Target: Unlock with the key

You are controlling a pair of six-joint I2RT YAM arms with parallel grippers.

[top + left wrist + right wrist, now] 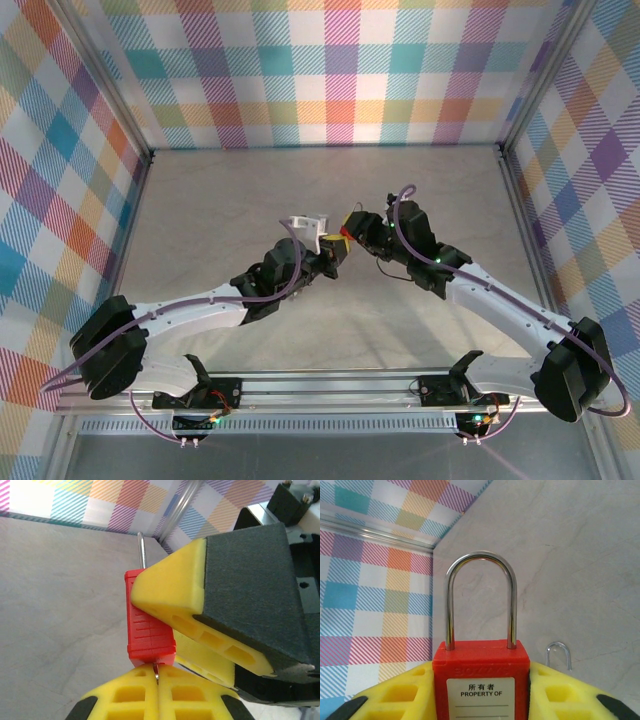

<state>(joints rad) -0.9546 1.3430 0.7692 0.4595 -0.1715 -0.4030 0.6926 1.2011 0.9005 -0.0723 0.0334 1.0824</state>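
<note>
**Top external view.** The left hand [332, 252] and the right hand [357, 232] meet over the middle of the surface [250, 190]. The red padlock [346, 238] sits between them. The left hand is on its near-left side and the right hand on its far-right side.

**Left wrist view.** The padlock [147, 630] is held clear of the surface, with its shackle [142, 550] pointing away from the camera. The yellow pads [170, 585] of the right hand clamp the padlock body from two opposite faces. Directly below the base of the padlock, the left hand [156, 695] is fully closed, pad against pad. A thin sliver of metal, taken to be the key [156, 674], is pinched in the seam between the pads. Its tip is at the base of the padlock. Whether it has entered the keyway cannot be told.

**Right wrist view.** The right hand [480, 700] is partly open and grips the padlock body, one yellow pad on each side. The label face is toward the camera. The shackle [480, 597] stands upright above the body with both legs seated, so the padlock is locked. A small wire loop [558, 655] shows just right of the padlock, behind the right-side pad.
</note>
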